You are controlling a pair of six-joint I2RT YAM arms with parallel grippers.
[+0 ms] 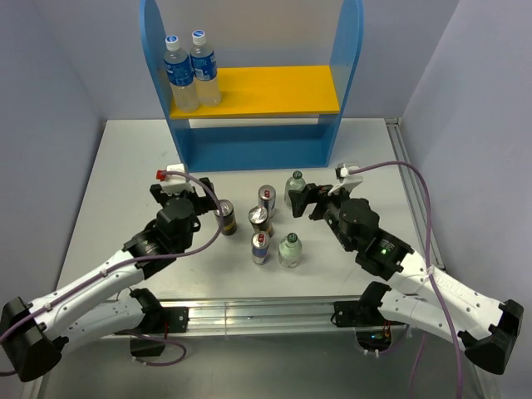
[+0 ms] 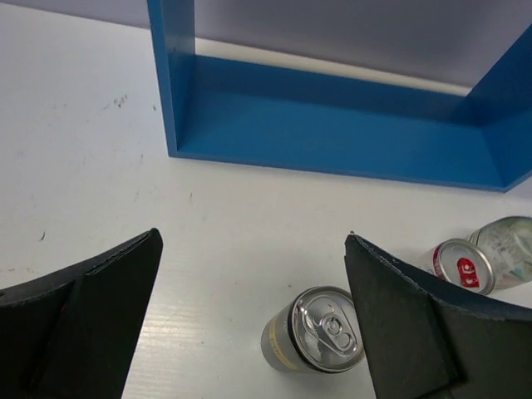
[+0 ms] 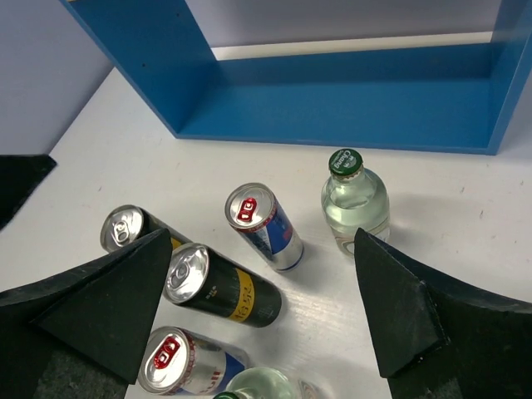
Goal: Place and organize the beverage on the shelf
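The shelf [image 1: 249, 91] stands at the back, with blue side panels and a yellow upper board. On the table before it stand two dark gold-topped cans [image 1: 224, 217] [image 1: 260, 221], two slim silver-blue cans [image 1: 267, 199] [image 1: 260, 247] and two green-capped glass bottles [image 1: 294, 187] [image 1: 289, 249]. My left gripper [image 1: 208, 202] is open, and the left dark can [image 2: 320, 339] stands on the table, well below its fingers. My right gripper [image 1: 310, 200] is open above the group, with the far bottle [image 3: 355, 199] below its fingers.
Two blue-capped water bottles [image 1: 190, 71] stand at the left end of the yellow board. The shelf's blue lower bay [image 2: 332, 133] is open toward me. Grey walls close in the table on both sides, and a rail runs along the near edge.
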